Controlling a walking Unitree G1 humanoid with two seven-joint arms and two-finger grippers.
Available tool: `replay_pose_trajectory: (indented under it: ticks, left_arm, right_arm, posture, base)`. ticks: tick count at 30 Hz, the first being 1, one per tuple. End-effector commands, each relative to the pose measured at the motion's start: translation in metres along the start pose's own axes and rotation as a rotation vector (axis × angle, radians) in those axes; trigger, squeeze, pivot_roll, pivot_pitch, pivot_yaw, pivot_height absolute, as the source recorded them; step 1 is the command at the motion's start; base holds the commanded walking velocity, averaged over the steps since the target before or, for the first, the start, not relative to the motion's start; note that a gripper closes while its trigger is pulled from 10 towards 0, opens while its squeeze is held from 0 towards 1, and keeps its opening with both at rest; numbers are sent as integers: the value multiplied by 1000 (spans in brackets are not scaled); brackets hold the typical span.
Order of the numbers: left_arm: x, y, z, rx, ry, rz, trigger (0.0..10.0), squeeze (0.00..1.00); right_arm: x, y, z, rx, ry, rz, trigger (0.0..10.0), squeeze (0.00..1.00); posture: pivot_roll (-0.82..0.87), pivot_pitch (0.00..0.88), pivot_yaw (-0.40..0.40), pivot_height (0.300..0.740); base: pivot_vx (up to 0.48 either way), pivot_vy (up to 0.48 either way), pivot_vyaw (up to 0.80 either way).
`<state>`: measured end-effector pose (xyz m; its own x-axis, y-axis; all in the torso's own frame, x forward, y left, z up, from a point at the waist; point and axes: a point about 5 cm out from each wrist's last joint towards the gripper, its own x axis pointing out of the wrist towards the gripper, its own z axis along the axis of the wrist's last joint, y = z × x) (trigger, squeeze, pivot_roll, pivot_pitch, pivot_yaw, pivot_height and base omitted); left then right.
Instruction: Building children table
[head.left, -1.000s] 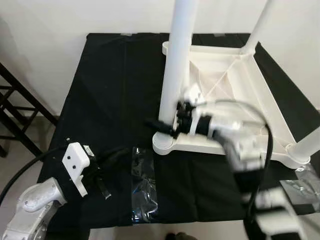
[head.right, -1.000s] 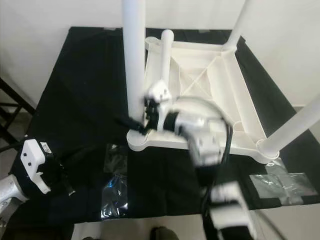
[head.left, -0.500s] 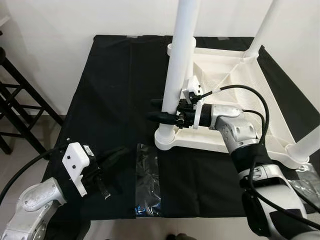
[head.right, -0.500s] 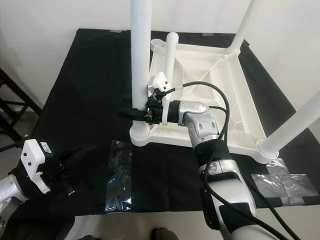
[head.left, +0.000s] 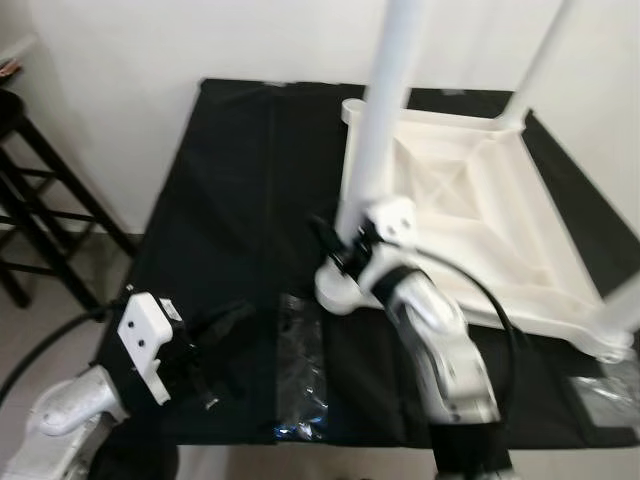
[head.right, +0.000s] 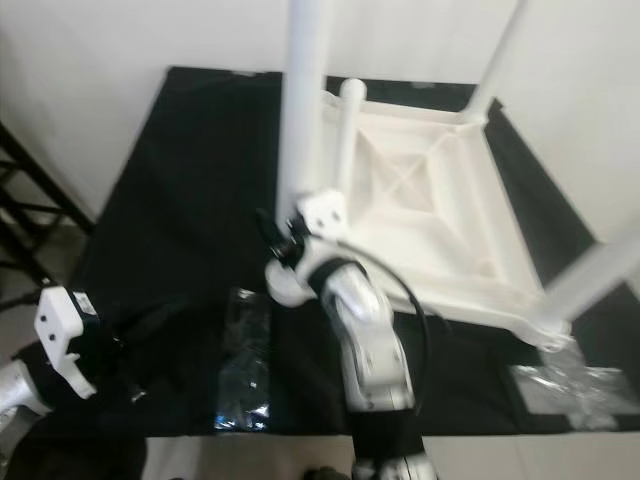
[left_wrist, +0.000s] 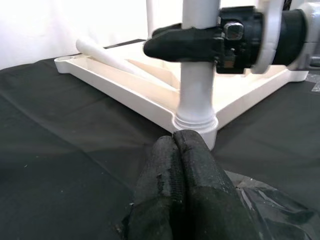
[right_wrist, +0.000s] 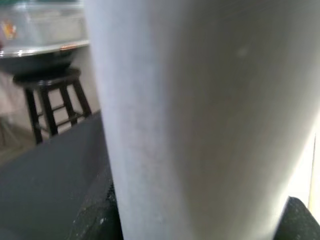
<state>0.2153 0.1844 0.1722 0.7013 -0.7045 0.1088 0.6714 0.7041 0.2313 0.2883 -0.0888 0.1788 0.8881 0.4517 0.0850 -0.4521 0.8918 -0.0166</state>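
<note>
Head views are motion-blurred — my right gripper (head.left: 335, 250) sits at the near-left white leg (head.left: 385, 110) of the upturned table (head.left: 480, 210) on the black cloth (head.left: 220, 200), and only the left wrist view shows the black fingers (left_wrist: 180, 42) clamped around that leg just above its socket. My right wrist view is nearly all leg (right_wrist: 200, 120), finger tips cut off at the edges, a dark stool (right_wrist: 47, 95) behind. My left gripper (left_wrist: 180, 195) rests low on the cloth, fingers pressed together on nothing, beside a clear plastic bag (head.left: 300, 365) — contents unreadable.
</note>
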Motion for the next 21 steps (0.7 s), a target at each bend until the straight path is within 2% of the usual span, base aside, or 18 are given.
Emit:
replay_pose_trajectory:
  ticks: [1, 3, 4, 5, 6, 7, 8, 9, 10, 11, 12, 13, 14, 15, 16, 17, 19, 21]
  left_arm:
    - [-1, -1, 0, -4, 5, -5, 10000, 0]
    - [-1, -1, 0, -6, 4, -7, 10000, 0]
    - [-1, -1, 0, -7, 5, -6, 10000, 0]
    - [-1, -1, 0, -7, 5, -6, 10000, 0]
    - [-1, -2, 0, -7, 5, -3, 10000, 0]
    - [-1, -2, 0, -7, 5, -3, 10000, 0]
    - [-1, -1, 0, -7, 5, 1, 10000, 0]
    - [-1, -1, 0, -7, 5, 1, 10000, 0]
    - [-1, -1, 0, -8, 6, -2, 10000, 0]
    - [-1, -1, 0, -8, 6, -2, 10000, 0]
    - [-1, -1, -1, -11, 7, -6, 10000, 0]
    - [-1, -1, -1, -11, 7, -6, 10000, 0]
    - [0, -1, -1, -12, 7, -7, 10000, 0]
    - [0, -1, -1, -12, 7, -7, 10000, 0]
    - [1, -1, -1, -14, 7, -8, 10000, 0]
    - [1, -1, -1, -14, 7, -7, 10000, 0]
    - [1, -1, -1, -14, 7, -7, 10000, 0]
    - [1, -1, -2, -14, 8, -7, 10000, 0]
  right_arm:
    - [-8, -4, -35, -3, 186, 4, 0, 0]
    - [-4, -8, -34, -18, 185, 22, 0, 0]
    - [-2, -9, -34, -27, 189, 33, 2235, 0]
    - [-2, -9, -34, -27, 189, 33, 2235, 0]
    - [-1, -9, -34, -29, 197, 36, 4667, 0]
    - [-1, -9, -34, -29, 197, 36, 4667, 0]
    - [-3, 2, -28, 28, 201, 126, 10000, 0]
    - [-3, 2, -28, 28, 201, 126, 10000, 0]
    - [-2, 3, -24, 47, 198, 197, 10000, 1000]
    - [-2, 3, -24, 47, 198, 197, 10000, 1000]
    - [0, 3, -16, 31, 174, 294, 10000, 1000]
    - [0, 3, -16, 31, 174, 294, 10000, 1000]
    - [4, -3, -4, -2, 130, 385, 10000, 1000]
    - [4, -3, -4, -2, 130, 385, 10000, 1000]
    - [6, -8, 4, -29, 102, 441, 10000, 12]
    - [9, -15, 12, -63, 69, 507, 10000, 12]
    - [9, -15, 12, -63, 69, 507, 10000, 12]
    - [19, -36, 24, -153, 72, 640, 10000, 0]
  posture:
    - [53, 160, -72, 740]
    - [53, 160, -72, 740]
    - [53, 160, -72, 740]
    - [53, 160, -72, 740]
    - [53, 160, -72, 740]
    - [53, 160, -72, 740]
    - [64, 157, -77, 740]
    - [64, 157, -77, 740]
    - [61, 155, -75, 740]
    - [61, 155, -75, 740]
    - [60, 153, -74, 740]
    - [60, 153, -74, 740]
    - [63, 152, -74, 740]
    - [63, 152, -74, 740]
    - [64, 147, -75, 740]
    - [67, 146, -76, 740]
    - [67, 146, -76, 740]
    - [72, 142, -74, 740]
  base:
    - [0, 0, 0]
    - [0, 0, 0]
    - [0, 0, 0]
    - [0, 0, 0]
    - [0, 0, 0]
    - [0, 0, 0]
    - [0, 0, 0]
    - [0, 0, 0]
    - [0, 0, 0]
    - [0, 0, 0]
    - [0, 0, 0]
    - [0, 0, 0]
    - [0, 0, 0]
    - [0, 0, 0]
    - [0, 0, 0]
    - [0, 0, 0]
    - [0, 0, 0]
    - [0, 0, 0]
